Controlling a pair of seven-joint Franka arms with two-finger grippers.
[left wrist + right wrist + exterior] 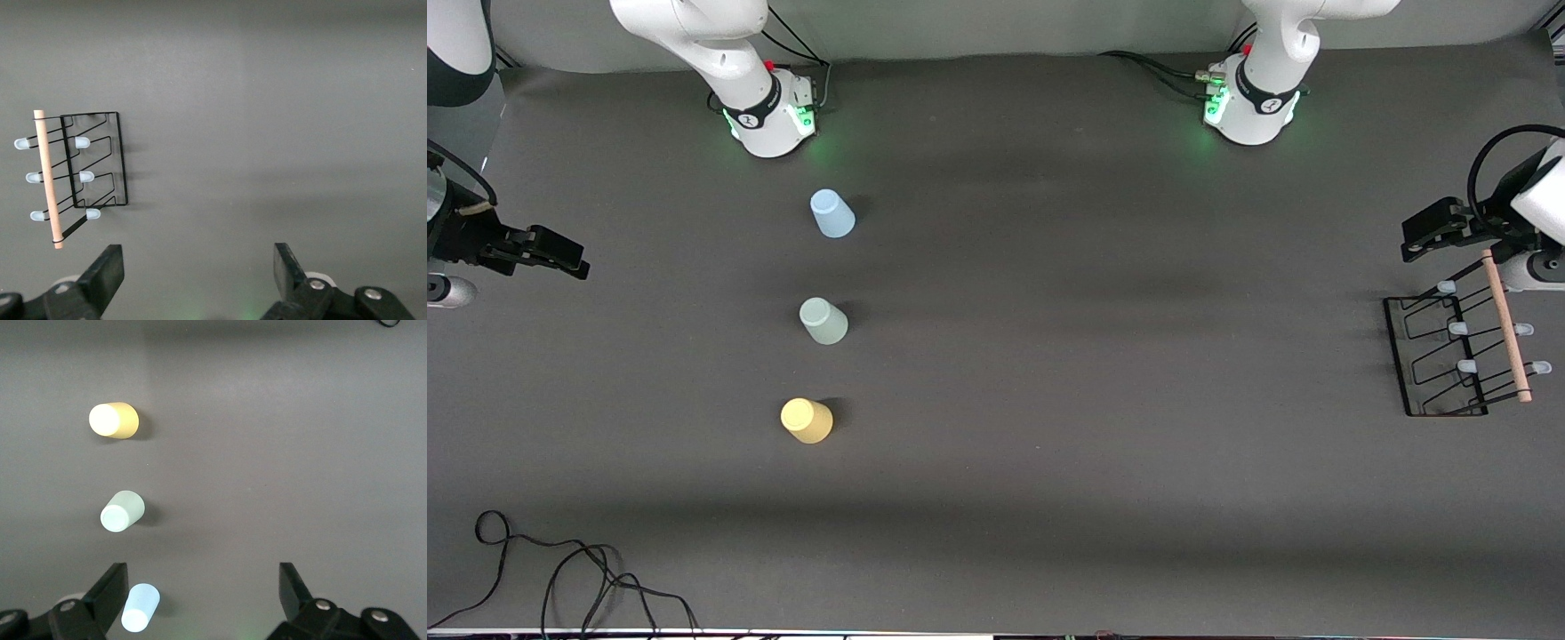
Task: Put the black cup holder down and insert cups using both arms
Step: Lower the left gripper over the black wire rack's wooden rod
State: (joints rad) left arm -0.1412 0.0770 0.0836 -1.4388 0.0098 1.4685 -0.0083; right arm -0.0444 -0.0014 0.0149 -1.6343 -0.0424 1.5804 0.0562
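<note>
The black cup holder (1508,329) stands on the table at the left arm's end, its wood rod on top; it also shows in the left wrist view (48,180). Three cups stand upside down in a row near the right arm's base: light blue (832,213), grey-green (823,321), and yellow (807,420) nearest the front camera. My left gripper (1414,242) (198,270) is open and empty, up in the air beside the holder. My right gripper (576,265) is open and empty, high over the right arm's end of the table (201,590). Its wrist view shows the light blue (141,607), grey-green (123,511) and yellow (113,420) cups well below.
The table is covered in dark grey cloth (1103,356). A loose black cable (560,569) lies at the edge nearest the front camera, toward the right arm's end. The two green-lit arm bases (769,120) (1254,111) stand along the edge farthest from the front camera.
</note>
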